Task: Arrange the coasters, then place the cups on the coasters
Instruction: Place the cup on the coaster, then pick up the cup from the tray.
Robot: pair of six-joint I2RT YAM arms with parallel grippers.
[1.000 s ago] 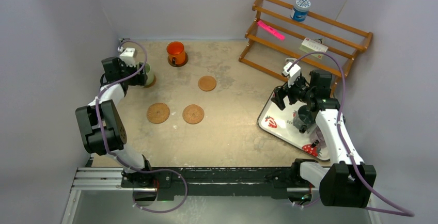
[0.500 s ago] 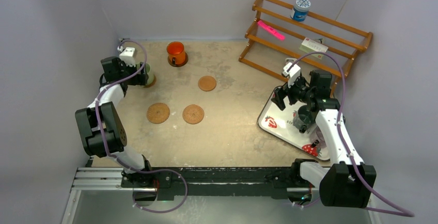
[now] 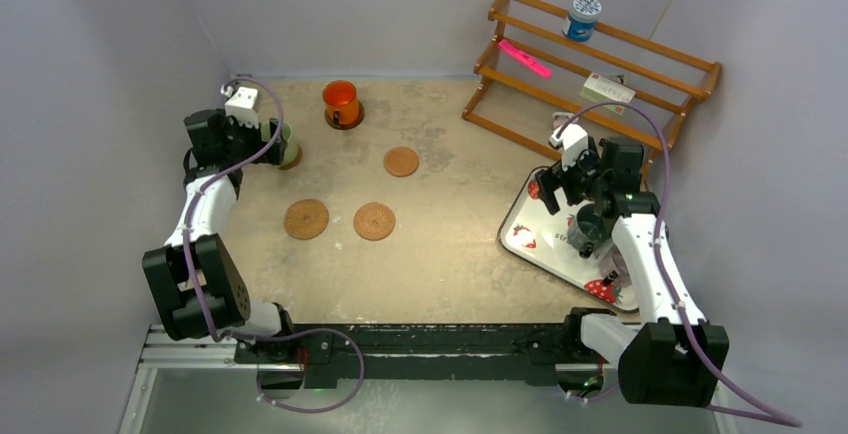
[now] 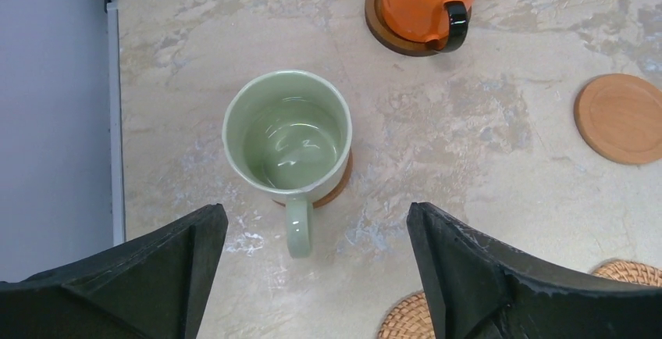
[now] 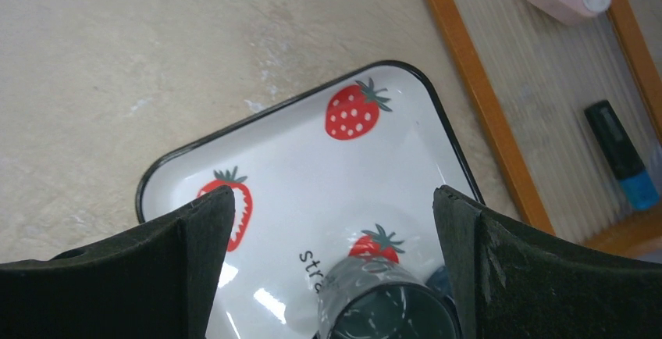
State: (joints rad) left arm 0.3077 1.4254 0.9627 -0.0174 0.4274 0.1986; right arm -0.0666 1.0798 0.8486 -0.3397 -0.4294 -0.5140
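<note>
Marbled tabletop [image 3: 450, 254]: green mug [image 4: 287, 132] on its coaster [image 4: 341, 184] at ten o'clock, left gripper [image 4: 314, 212] spread clear; right gripper [image 5: 334, 198] gapes over grey mug [image 5: 386, 312] at three, probably next.

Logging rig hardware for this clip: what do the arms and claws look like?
The left arm and right arm have white links, black joints and looping purple cables. Each wrist carries a small white box. The claw fingers are matte black wedges.
</note>
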